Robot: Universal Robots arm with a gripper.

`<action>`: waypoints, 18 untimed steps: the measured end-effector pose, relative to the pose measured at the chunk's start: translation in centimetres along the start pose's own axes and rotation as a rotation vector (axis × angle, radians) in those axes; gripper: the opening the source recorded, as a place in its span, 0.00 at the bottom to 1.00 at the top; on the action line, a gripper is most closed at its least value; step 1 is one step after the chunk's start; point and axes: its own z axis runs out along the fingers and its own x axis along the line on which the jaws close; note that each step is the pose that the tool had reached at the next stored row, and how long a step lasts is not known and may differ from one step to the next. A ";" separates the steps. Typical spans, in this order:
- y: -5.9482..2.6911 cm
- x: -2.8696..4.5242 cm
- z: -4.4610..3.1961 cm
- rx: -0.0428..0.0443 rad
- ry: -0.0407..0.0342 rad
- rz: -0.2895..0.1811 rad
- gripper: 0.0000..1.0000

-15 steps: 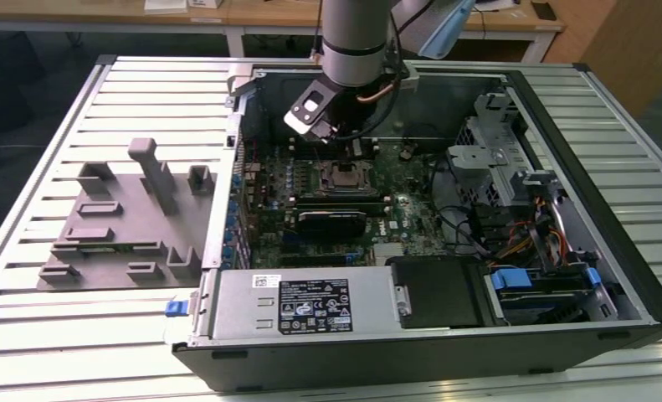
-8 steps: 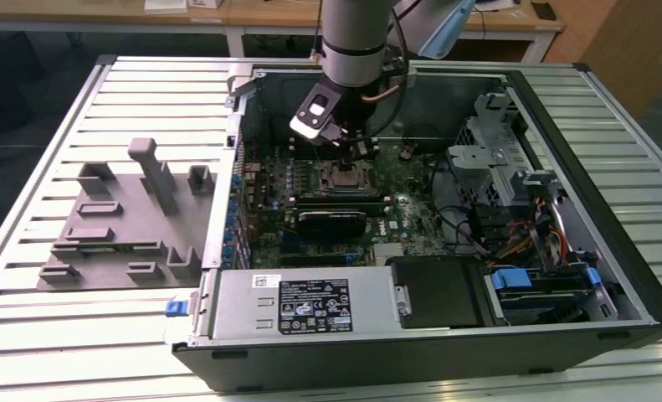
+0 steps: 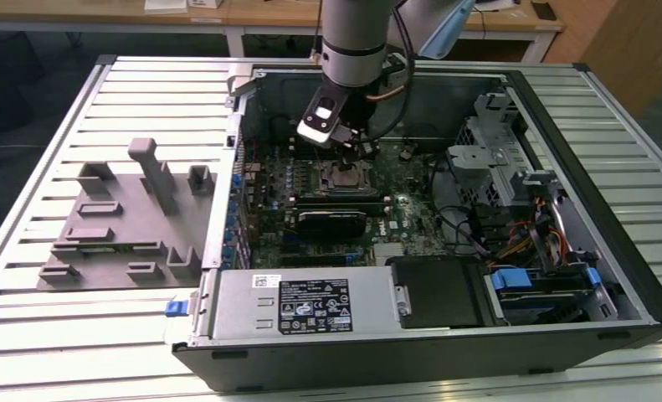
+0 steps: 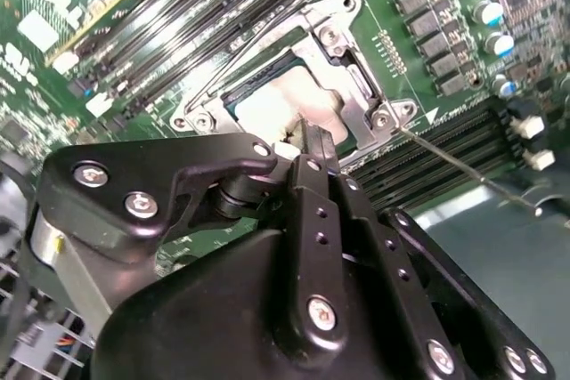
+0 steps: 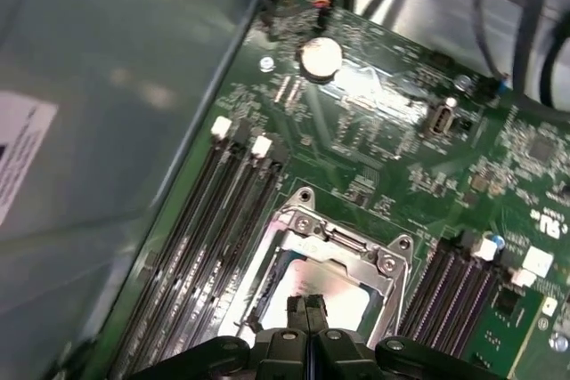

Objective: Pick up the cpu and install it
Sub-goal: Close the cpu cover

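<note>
The cpu (image 5: 343,289) lies flat inside the metal-framed socket (image 5: 307,220) on the green motherboard, its pale silvery top showing in both wrist views (image 4: 272,100). My gripper (image 5: 306,305) hangs just above the cpu. Its two black fingers (image 4: 313,144) are pressed together with nothing between them. In the exterior view the gripper (image 3: 354,152) hovers over the socket (image 3: 346,177) in the middle of the open computer case. The fingers hide part of the cpu's top.
Memory slots (image 5: 209,220) flank the socket on both sides. The socket's thin wire lever (image 4: 463,171) sticks out sideways. The case walls (image 3: 510,84), drive cage (image 3: 498,159), cables and power supply (image 3: 303,301) surround the board. A grey plastic fixture (image 3: 119,218) lies outside, toward the exterior view's left.
</note>
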 end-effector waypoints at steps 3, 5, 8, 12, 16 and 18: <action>0.00 0.00 0.00 -0.0001 0.0016 -0.055 0.11; 0.00 0.00 0.00 -0.0001 0.0026 -0.091 0.11; 0.00 0.00 0.00 -0.0002 0.0043 -0.146 0.11; 0.00 0.00 0.00 -0.0003 0.0064 -0.218 0.11; 0.00 0.00 0.00 -0.0004 0.0084 -0.289 0.11; 0.00 0.00 0.00 -0.0004 0.0094 -0.323 0.11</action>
